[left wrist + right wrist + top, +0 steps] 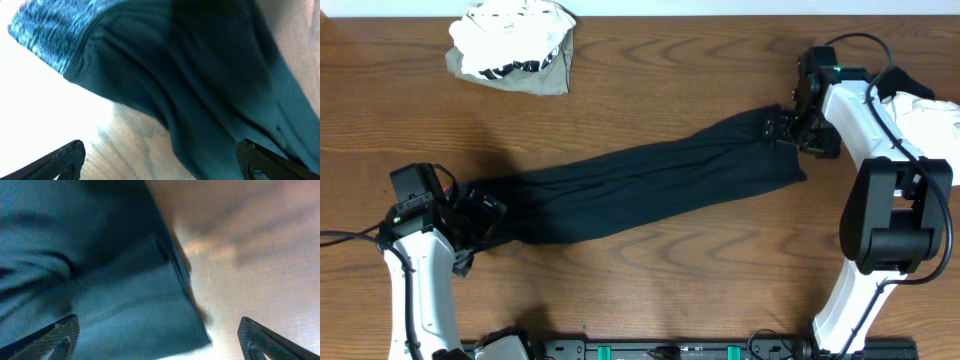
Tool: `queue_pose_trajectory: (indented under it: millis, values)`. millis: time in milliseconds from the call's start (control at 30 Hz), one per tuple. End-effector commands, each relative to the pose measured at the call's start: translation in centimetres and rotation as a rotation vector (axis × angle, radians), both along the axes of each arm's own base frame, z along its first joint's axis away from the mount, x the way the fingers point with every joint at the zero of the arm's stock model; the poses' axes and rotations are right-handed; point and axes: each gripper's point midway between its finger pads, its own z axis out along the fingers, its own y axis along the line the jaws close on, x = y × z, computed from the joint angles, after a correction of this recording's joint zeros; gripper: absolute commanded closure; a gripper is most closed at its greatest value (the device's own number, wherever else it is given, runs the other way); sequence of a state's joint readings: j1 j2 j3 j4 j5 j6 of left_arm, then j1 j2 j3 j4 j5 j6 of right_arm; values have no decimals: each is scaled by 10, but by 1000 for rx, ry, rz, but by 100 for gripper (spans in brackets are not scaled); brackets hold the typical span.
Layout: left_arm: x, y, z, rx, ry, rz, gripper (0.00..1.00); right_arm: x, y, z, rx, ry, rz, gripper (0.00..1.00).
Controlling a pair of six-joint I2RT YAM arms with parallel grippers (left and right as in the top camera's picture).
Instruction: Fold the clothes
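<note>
A dark teal garment [640, 185] lies stretched in a long diagonal band across the wooden table, from lower left to upper right. My left gripper [480, 215] is at its lower-left end. In the left wrist view the jaws [160, 155] are wide open, with the cloth [210, 90] over the right finger and bare wood by the left. My right gripper [785, 130] is at the upper-right end. In the right wrist view the jaws [157, 332] are wide open with a corner of the cloth [110, 310] lying between them.
A crumpled pile of white and olive clothes [515, 45] sits at the back left. Another white cloth [932, 112] lies at the right edge behind the right arm. The table's front edge carries a black rail [670, 350].
</note>
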State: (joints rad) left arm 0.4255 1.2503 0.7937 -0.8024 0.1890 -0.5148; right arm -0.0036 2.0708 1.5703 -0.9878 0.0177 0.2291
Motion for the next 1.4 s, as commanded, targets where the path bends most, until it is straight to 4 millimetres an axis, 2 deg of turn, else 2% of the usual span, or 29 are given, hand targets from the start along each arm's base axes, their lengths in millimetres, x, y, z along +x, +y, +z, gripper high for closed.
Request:
queue_pose_trajectory:
  millis: [0, 267, 500, 667, 800, 967, 1067, 1200, 1367]
  values:
    - [3, -2, 2, -1, -8, -68, 2, 6, -2, 3, 20, -49, 107, 1]
    - [14, -26, 5, -36, -53, -198, 2, 15, -10, 2, -20, -87, 165, 1]
    - [18, -47, 5, -31, -55, -313, 2, 29, -34, 5, -55, -143, 187, 1]
    - [19, -60, 4, -33, -52, -363, 2, 33, -33, 6, 66, -193, 326, 1]
    - [18, -62, 3, -36, -47, -370, 2, 35, -35, 7, 132, -230, 382, 1]
    - [18, -62, 3, -36, -46, -370, 2, 37, -23, 10, 271, -295, 439, 1]
    - [17, -62, 3, -37, -42, -370, 2, 35, -21, 4, 306, -288, 432, 1]
    - [14, -63, 2, -43, -29, -370, 2, 29, -18, -15, 338, -239, 423, 1]
    - [13, -63, 2, -45, -25, -369, 2, 25, -5, -35, 432, -215, 423, 1]
